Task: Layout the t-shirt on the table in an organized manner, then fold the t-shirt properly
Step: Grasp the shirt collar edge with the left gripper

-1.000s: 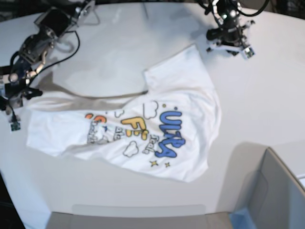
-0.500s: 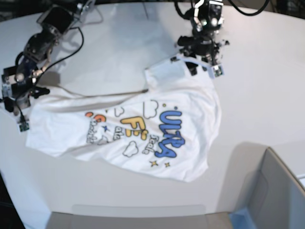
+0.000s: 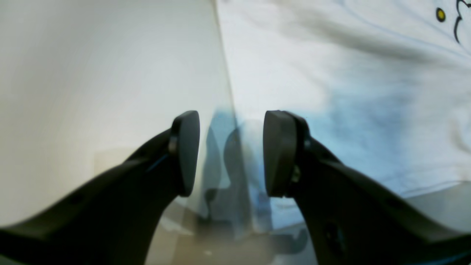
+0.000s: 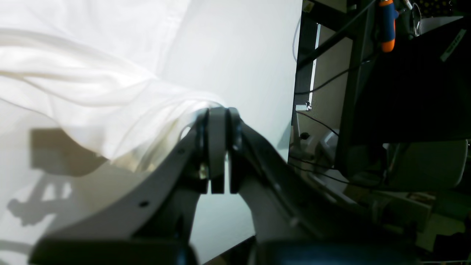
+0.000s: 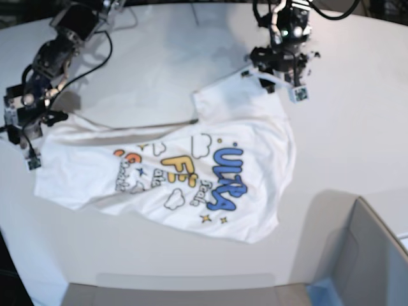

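Note:
The white t-shirt point(image 5: 191, 172) lies spread on the white table point(image 5: 357, 127), its blue and yellow lettering face up. My left gripper point(image 5: 271, 78) hovers open over the shirt's far sleeve. In the left wrist view its dark fingers point(image 3: 186, 151) straddle the hem of the t-shirt point(image 3: 331, 92), bare table point(image 3: 92, 73) to the left, nothing pinched between them. My right gripper point(image 5: 32, 131) is at the shirt's left edge. In the right wrist view the right gripper point(image 4: 217, 147) is shut on a bunched fold of the t-shirt point(image 4: 92, 92), which rises off the table point(image 4: 239, 55).
A grey open-topped bin point(image 5: 370, 255) stands at the front right. Black cables point(image 5: 89, 67) trail from the right arm across the back left. The table's edge point(image 4: 290, 110) runs close beside my right gripper, with dark frames and wires beyond it.
My left gripper has opened and swung from off the shirt's right over to its far sleeve. The right arm shifted slightly, still holding the left edge.

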